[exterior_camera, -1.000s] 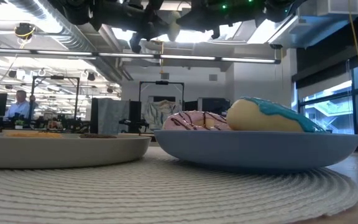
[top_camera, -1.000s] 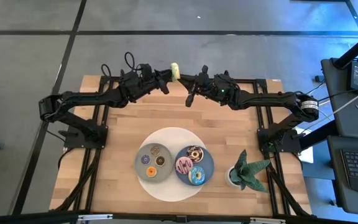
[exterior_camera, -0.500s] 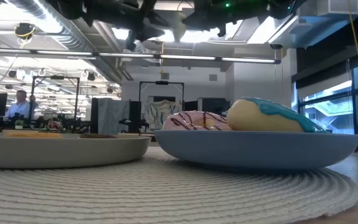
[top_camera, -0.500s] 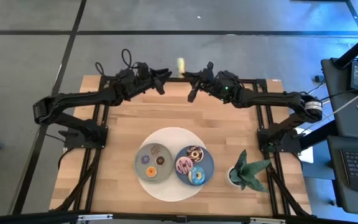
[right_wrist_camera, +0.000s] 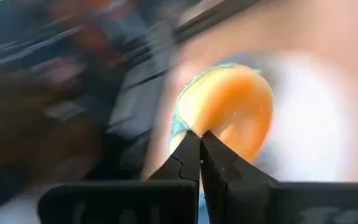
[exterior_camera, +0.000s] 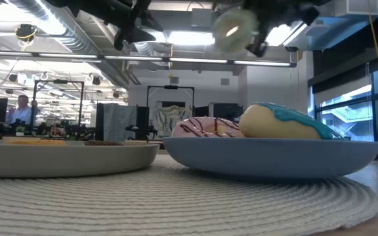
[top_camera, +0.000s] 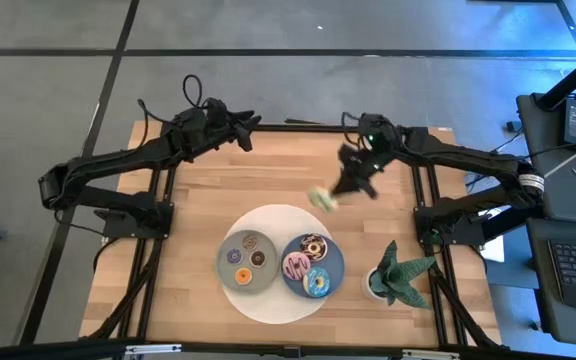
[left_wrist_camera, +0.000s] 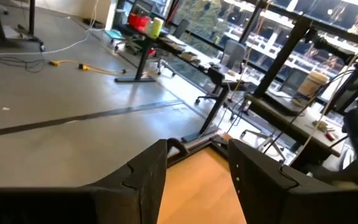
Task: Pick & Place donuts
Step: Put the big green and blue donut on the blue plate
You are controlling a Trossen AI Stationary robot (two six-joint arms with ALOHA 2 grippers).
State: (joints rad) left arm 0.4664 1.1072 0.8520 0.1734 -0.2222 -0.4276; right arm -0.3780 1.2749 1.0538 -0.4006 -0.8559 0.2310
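High view: your right gripper (top_camera: 330, 196) hangs over the middle of the table (top_camera: 198, 190), carrying the yellow-green donut (top_camera: 320, 199) just beyond the white mat (top_camera: 268, 308); on the mat sit the grey plate (top_camera: 222, 268) with four tiny donuts and the blue plate (top_camera: 334, 270) with the chocolate donut (top_camera: 312, 245), pink donut (top_camera: 295, 266) and blue donut (top_camera: 317, 282). Your left gripper (top_camera: 245, 131) waits at the far edge, jaws apart and empty. Low view: the yellow-green donut (exterior_camera: 231, 30) shows high above the blue plate (exterior_camera: 271, 157), where the pink donut (exterior_camera: 205, 127) and blue donut (exterior_camera: 284, 122) lie touching. Left wrist view: the left gripper (left_wrist_camera: 197, 165) has its jaws spread, with nothing between them. Right wrist view: the right gripper (right_wrist_camera: 200, 142) has its jaws pinched on the donut's (right_wrist_camera: 225, 112) rim. Judged step: transport to a plate. The next move calls for you to carry the donut over the blue plate, find a free spot beside the three, lower, then release.
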